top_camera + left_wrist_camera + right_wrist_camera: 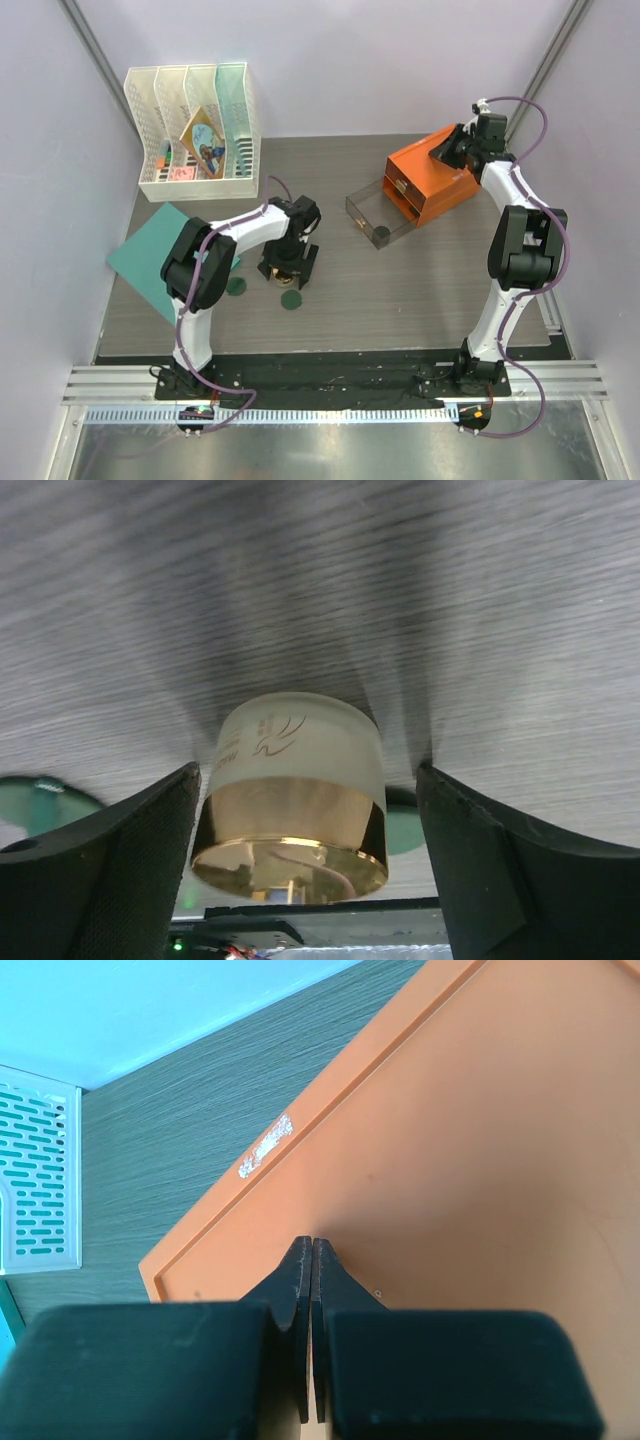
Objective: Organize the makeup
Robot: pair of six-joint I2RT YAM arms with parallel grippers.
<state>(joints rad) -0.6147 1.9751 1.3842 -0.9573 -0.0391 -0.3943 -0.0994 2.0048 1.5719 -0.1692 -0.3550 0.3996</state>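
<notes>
A round frosted jar with a gold lid [295, 790] stands on the table between the two fingers of my left gripper [307, 772]. The jaws are open on either side of it, with a gap showing on the right. In the top view the left gripper [288, 266] covers the jar. Two dark-green discs [237, 287] [291, 299] lie flat beside it and also show in the left wrist view [45, 800] [405, 825]. My right gripper [313, 1250] is shut and empty at the top face of the orange drawer box [470, 1160].
The orange box [432, 185] sits at the back right with a clear drawer [372, 212] pulled out, a small dark round thing [381, 235] inside. A white file rack [195, 125] stands at the back left. A teal sheet [150, 255] lies at the left.
</notes>
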